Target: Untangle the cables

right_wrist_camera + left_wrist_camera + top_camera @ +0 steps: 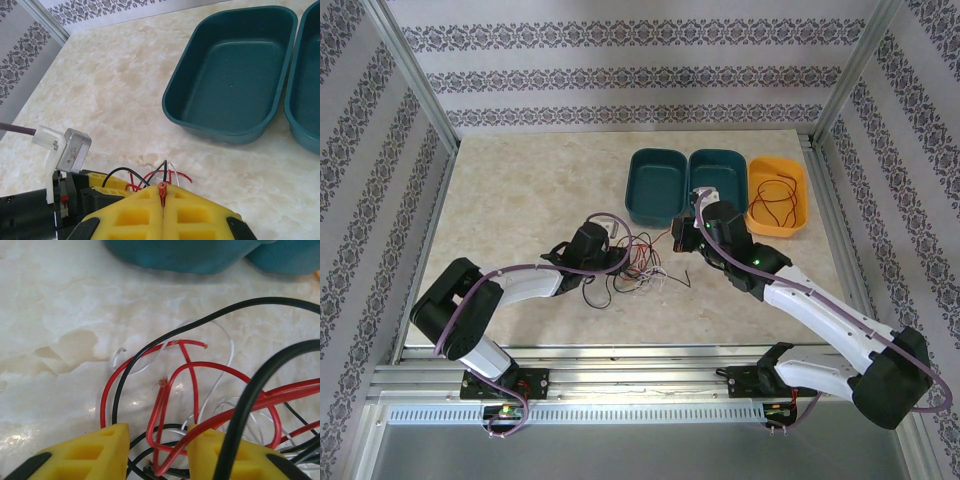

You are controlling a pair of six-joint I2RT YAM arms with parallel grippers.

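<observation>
Marble tabletop (520, 180); wrist views reveal right jaws pinching a red cable (162, 192), left jaws parted around cables (248, 400).

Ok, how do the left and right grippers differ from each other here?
The left gripper has jaws apart, with red and black cables lying loose between them; the right gripper is shut, pinching a red cable end. The left gripper sits at the tangle's left side, the right gripper at its right, nearer the teal bins. Both have yellow fingers.
</observation>
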